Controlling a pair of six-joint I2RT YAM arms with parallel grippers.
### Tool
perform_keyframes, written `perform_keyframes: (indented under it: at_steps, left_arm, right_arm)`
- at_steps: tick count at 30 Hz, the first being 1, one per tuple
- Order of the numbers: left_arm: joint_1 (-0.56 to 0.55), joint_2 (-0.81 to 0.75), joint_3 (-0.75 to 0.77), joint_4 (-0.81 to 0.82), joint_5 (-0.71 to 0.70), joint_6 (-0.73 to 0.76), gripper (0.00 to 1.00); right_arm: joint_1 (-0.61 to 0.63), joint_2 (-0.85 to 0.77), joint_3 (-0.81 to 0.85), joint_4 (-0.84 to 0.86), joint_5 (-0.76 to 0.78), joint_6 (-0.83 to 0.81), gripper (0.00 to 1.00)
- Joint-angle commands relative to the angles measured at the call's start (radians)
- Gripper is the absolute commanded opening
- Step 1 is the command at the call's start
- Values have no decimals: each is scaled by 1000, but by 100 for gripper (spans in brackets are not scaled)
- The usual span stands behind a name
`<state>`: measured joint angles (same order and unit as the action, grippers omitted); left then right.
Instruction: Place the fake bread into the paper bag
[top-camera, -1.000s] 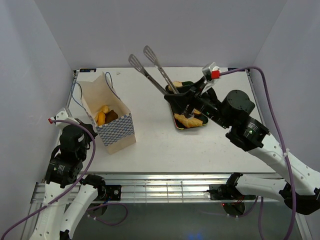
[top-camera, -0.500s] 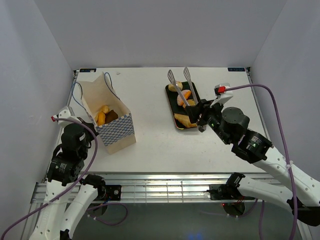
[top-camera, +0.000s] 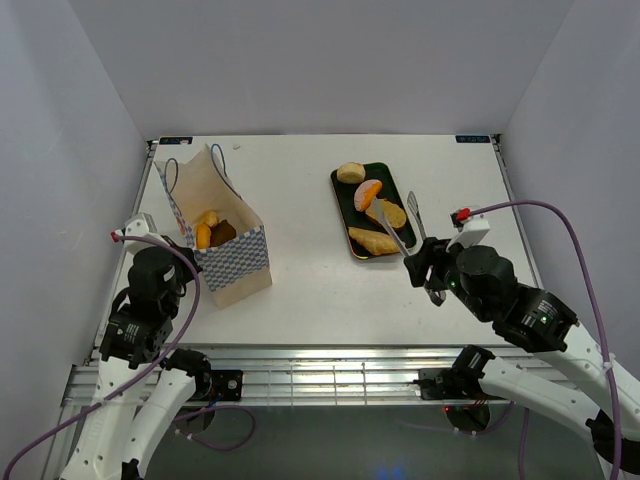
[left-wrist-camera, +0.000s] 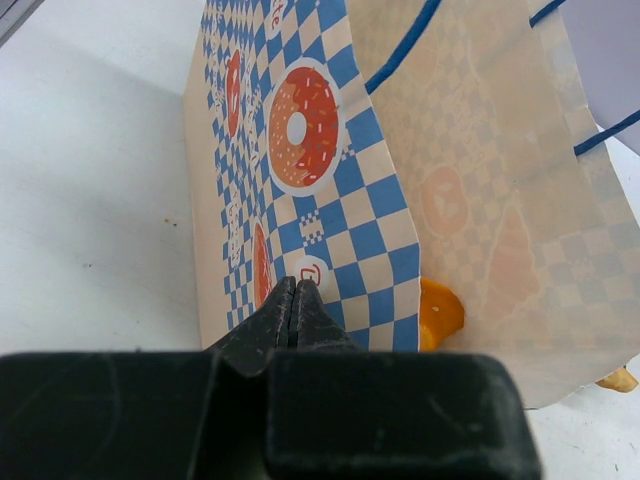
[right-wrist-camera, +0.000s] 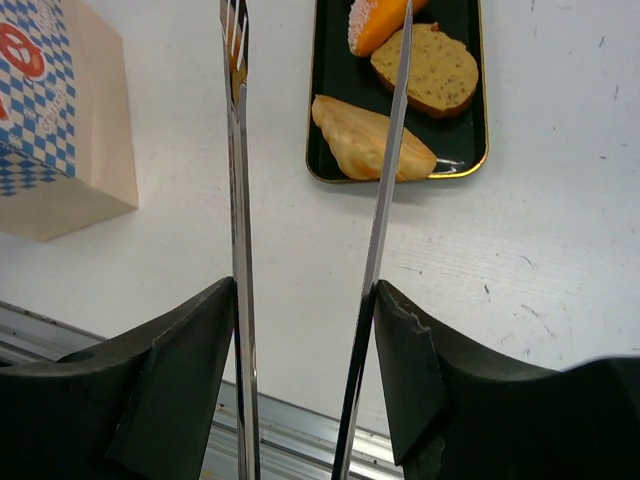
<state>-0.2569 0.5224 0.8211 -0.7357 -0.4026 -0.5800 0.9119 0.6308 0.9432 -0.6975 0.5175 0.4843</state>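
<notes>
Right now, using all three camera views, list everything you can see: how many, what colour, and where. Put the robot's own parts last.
table: one, white, under everything.
bag: one, cream paper with a blue-and-white checked band and blue string handles, standing open on the left of the table.
bread in the bag: at least two pieces, orange and dark brown, seen through the open top.
tray: one, dark with a gold rim, right of centre.
bread on the tray: four pieces, a tan bun, an orange wedge, a brown slice and a golden pastry.
tongs: one pair, silver metal, pointing toward the tray.
left gripper: one, black, closed, tips at the bag's checked side.
right gripper: one, black, holding the tongs near the tray.
</notes>
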Motion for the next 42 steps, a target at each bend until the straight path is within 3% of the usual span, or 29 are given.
perform_keyframes:
  at_steps: [1,5,15,42]
  left_arm:
    - [4,-1,-10,16,30,9,0]
    - [4,-18,-11,-2,27,5,0]
    - [4,-12,-30,13,42,6,0]
    - [4,-30,-62,32,31,2,0]
  right_arm:
    - [-2,61,46,-88,-20,22,63]
    - [-2,132,68,-204,-8,97,63]
    - [-2,124,-17,-188,-19,129,64]
    - [-5,420,49,-111,41,-90,68]
